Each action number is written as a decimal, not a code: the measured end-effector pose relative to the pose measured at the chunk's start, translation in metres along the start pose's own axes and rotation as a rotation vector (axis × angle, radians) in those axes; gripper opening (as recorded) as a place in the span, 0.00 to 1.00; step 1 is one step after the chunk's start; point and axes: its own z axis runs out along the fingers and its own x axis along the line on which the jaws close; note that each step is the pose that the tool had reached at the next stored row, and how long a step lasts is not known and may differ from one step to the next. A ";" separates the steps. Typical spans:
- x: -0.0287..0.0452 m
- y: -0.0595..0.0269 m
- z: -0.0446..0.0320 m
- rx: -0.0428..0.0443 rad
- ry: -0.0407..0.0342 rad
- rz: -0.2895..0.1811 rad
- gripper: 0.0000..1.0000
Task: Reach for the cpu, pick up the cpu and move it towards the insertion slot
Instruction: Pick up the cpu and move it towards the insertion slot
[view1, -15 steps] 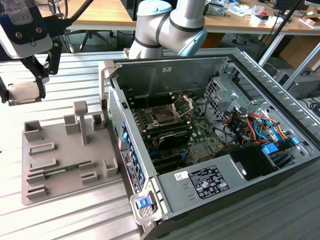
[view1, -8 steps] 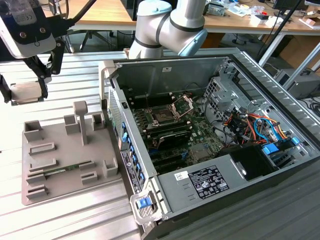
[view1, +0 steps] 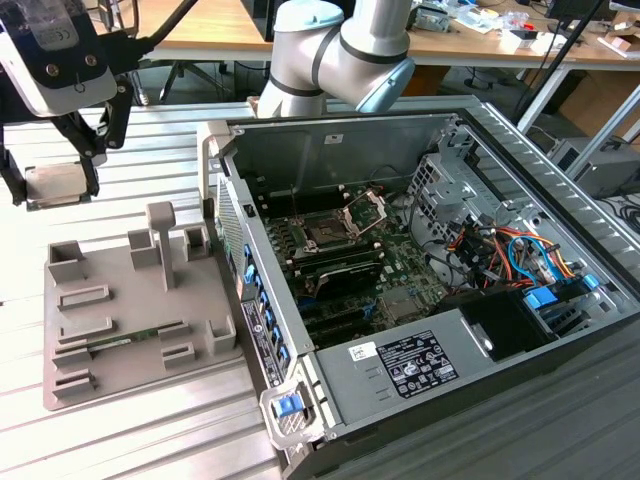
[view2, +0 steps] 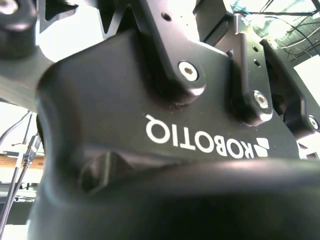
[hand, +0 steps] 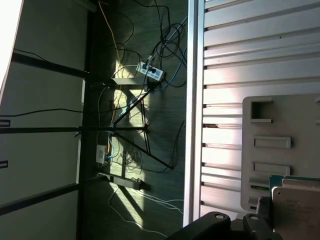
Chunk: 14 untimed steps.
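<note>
In the exterior view my gripper (view1: 52, 182) hangs at the upper left, above the metal table and beyond the far corner of the grey tray (view1: 110, 385). It is shut on the cpu (view1: 55, 186), a small tan-silver square held flat between the two black fingers. The first wrist view shows the cpu (hand: 298, 207) close up, its silvery face edged in green, over the tray (hand: 280, 120). The insertion slot (view1: 325, 233) is a dark square socket with its silver frame (view1: 366, 210) swung open, on the motherboard inside the open computer case, well toward the exterior view's right of the gripper.
A thin green memory stick (view1: 122, 340) lies in the tray among raised grey holders (view1: 160, 235). The case wall (view1: 235, 235) stands between tray and motherboard. Cables (view1: 510, 250) and a drive cage fill the case's far side. The arm's elbow (view1: 340, 50) hangs over the case's back edge.
</note>
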 end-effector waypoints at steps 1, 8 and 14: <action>-0.0004 0.0000 0.0000 0.0000 -0.0001 0.000 0.55; -0.0035 -0.0003 0.0000 0.0000 0.0000 0.000 0.55; -0.0061 -0.0005 0.0000 0.0000 -0.0001 0.000 0.55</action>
